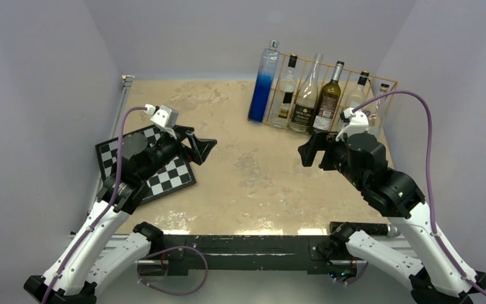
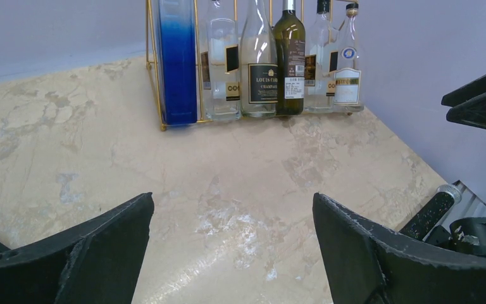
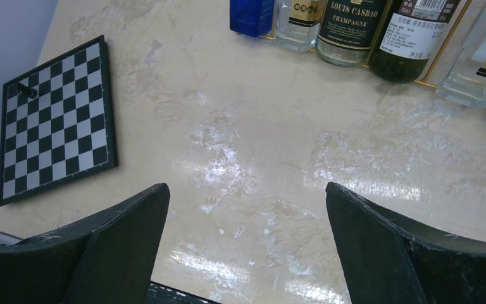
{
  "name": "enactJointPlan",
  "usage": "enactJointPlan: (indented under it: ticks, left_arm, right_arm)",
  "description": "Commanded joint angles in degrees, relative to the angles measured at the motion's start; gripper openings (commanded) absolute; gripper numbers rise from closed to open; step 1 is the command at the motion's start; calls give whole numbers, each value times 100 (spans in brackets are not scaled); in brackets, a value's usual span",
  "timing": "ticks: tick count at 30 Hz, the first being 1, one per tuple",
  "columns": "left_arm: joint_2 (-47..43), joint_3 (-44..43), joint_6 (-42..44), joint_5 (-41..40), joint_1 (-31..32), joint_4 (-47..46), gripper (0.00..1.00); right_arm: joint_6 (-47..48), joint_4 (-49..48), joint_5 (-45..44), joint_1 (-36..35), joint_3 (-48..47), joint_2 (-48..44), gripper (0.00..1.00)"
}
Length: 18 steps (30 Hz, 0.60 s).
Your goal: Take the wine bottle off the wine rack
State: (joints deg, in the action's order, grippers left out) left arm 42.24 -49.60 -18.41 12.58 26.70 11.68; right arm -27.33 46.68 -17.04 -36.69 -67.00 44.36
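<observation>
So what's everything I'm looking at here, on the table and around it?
table: one, beige marbled, under everything
walls: three, pale lilac, around the table
wine rack: one, gold wire, table's far right corner
blue bottle: one, blue, rack's left end
clear bottles: four, see-through, in the rack
wine bottle: one, dark green, in the rack, fourth from left
checkerboard: one, black-and-white, flat on the table's left
cables: two, purple, one along each arm
arms: two, white and black, near edge
left pincer: one, black, open, beside the checkerboard
right pincer: one, black, open, before the rack
</observation>
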Motion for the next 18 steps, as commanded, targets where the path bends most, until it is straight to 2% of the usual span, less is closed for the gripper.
enactJointPlan:
  ticks: [1, 10, 14, 18]
  left_arm:
    - [-67, -190, 5, -63, 20, -207, 99]
    - [-110, -182, 5, -120, 20, -208, 99]
    - [-161, -180, 5, -285, 20, -169, 99]
    - [-352, -112, 31, -717, 20, -137, 99]
  right_arm:
    - [-103, -66, -124, 12, -184, -20, 99]
    - [115, -588, -268, 16, -173, 108, 99]
    - [889, -1223, -909, 17, -292, 455, 99]
    - [1605, -2131, -2027, 147, -502, 1188, 96]
